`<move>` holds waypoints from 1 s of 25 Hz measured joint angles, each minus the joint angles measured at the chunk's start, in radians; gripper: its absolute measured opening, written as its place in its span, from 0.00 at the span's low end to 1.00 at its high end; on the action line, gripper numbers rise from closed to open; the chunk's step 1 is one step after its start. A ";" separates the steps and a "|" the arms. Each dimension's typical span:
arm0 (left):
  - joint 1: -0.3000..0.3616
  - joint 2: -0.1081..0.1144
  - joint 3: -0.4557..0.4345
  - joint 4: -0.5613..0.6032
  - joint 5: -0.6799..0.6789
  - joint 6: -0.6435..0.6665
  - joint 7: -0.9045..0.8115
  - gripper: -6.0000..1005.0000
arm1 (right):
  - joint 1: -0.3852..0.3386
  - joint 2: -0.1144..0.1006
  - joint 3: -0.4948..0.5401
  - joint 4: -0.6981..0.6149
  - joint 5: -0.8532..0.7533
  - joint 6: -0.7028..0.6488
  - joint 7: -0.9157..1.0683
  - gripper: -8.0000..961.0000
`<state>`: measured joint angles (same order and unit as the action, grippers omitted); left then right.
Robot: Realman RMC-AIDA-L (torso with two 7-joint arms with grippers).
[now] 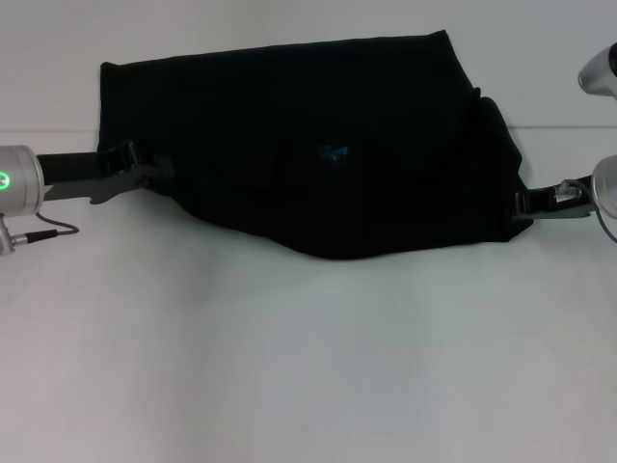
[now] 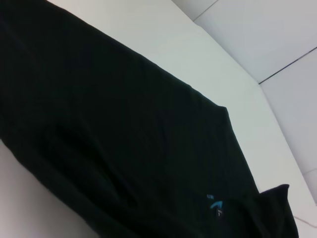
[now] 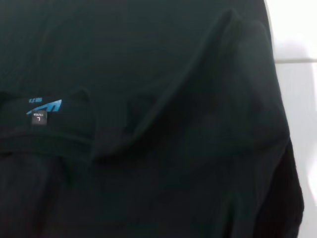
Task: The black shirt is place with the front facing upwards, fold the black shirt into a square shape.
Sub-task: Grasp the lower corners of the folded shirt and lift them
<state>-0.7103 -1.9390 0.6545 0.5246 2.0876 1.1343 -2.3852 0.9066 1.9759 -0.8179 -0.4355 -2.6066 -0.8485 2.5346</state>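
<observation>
The shirt [image 1: 318, 145] lies across the far half of the white worktop [image 1: 308, 367], long axis running 9 to 3 o'clock, blue label [image 1: 335, 151] mid-cloth. Wide open worktop toward 6. Left gripper [image 1: 145, 174] pinches the 9 o'clock edge, right gripper [image 1: 525, 204] the 3 o'clock edge, jaws closed on fabric.

Plain white worktop [image 1: 308, 367] filling the head view, thin dark seam line [image 1: 48, 131] crossing its far part (also seen in the left wrist view), pale matte surface throughout
</observation>
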 joint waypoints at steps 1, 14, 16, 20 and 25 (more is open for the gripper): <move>0.000 0.000 0.002 0.000 0.000 0.006 0.001 0.09 | -0.003 -0.003 0.002 -0.003 0.000 -0.013 0.003 0.02; 0.057 0.032 0.009 0.111 0.089 0.326 -0.017 0.10 | -0.234 0.071 0.026 -0.440 -0.016 -0.508 0.141 0.01; 0.075 0.032 0.006 0.137 0.118 0.388 -0.025 0.10 | -0.284 0.097 0.027 -0.545 -0.016 -0.601 0.155 0.01; 0.123 0.027 0.004 0.196 0.146 0.520 -0.032 0.11 | -0.365 0.119 0.028 -0.684 0.007 -0.766 0.171 0.01; 0.172 0.027 0.001 0.228 0.196 0.653 -0.024 0.11 | -0.436 0.116 0.039 -0.760 0.051 -0.906 0.179 0.01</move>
<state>-0.5385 -1.9118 0.6560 0.7530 2.2839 1.7878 -2.4087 0.4702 2.0916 -0.7792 -1.1953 -2.5555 -1.7546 2.7138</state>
